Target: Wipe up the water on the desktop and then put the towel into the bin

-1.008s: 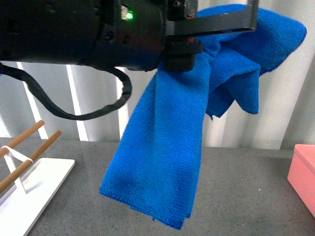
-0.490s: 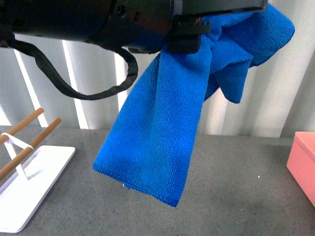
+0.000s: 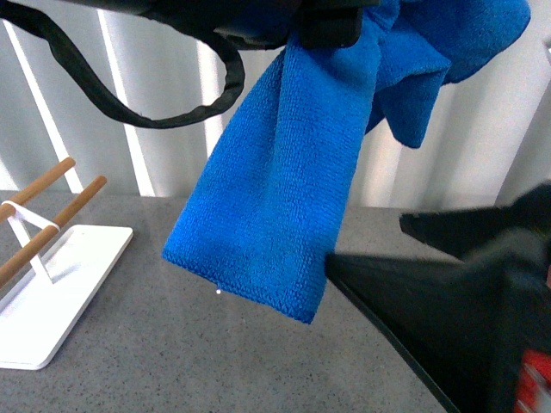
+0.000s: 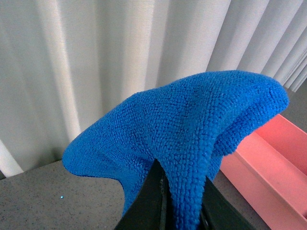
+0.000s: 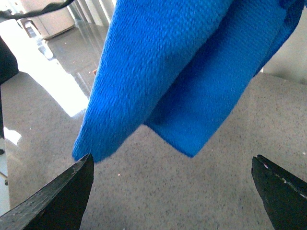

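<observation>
Item: towel point(image 3: 275, 206), blue, held aloft well above the desktop point(image 3: 129, 361), one long fold hanging free, the rest bunched over the grip. Left gripper point(image 4: 175, 211): fingers clenched on a ridge of the cloth, seen plainly in the left wrist view. Right gripper point(image 5: 175, 191): fingers spread wide, nothing between them, to the right of the hanging end and apart from it. Bin point(image 4: 268, 163): pink, standing on the desktop to the right; in the front view the right gripper hid it. Rack point(image 3: 60, 292): white base with wooden rods, at the far left, well apart from the cloth. Water: none could be made out with certainty; one bright speck on the desktop, nature unclear. Hazards, as judged: the hold took only a narrow pinch of floppy pile, so a quick swing might shake it loose short of the bin; the trailing fold might brush or catch on the spread right fingers; released off-centre, the cloth might drape over the bin's rim.
</observation>
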Action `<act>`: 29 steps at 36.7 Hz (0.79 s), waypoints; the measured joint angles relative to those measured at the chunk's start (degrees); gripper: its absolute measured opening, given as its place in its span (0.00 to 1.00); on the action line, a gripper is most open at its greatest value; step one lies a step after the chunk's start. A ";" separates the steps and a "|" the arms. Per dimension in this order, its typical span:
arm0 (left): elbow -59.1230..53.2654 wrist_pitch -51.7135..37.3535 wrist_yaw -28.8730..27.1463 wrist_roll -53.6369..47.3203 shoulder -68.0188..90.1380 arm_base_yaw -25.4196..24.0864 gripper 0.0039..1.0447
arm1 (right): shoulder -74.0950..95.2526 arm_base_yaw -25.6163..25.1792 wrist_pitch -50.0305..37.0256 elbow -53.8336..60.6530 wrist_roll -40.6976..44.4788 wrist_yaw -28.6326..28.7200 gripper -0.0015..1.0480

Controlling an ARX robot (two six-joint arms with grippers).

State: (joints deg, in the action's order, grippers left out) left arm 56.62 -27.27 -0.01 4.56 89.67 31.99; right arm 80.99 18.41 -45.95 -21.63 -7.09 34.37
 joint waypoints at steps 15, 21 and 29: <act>0.00 0.00 -0.13 0.09 -0.02 0.00 0.04 | 15.93 6.91 -0.09 -18.56 -8.24 -5.51 0.93; 0.39 0.00 -0.90 0.20 -0.02 -0.50 0.04 | 18.97 9.05 1.38 -23.54 -9.22 -5.60 0.93; 0.52 0.00 -1.11 0.24 -0.04 -0.92 0.04 | 20.79 10.45 -0.11 -25.44 -10.51 -6.08 0.91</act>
State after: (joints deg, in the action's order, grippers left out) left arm 57.14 -27.27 -1.13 4.80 89.62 31.07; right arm 101.78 28.86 -46.06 -47.07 -17.61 28.29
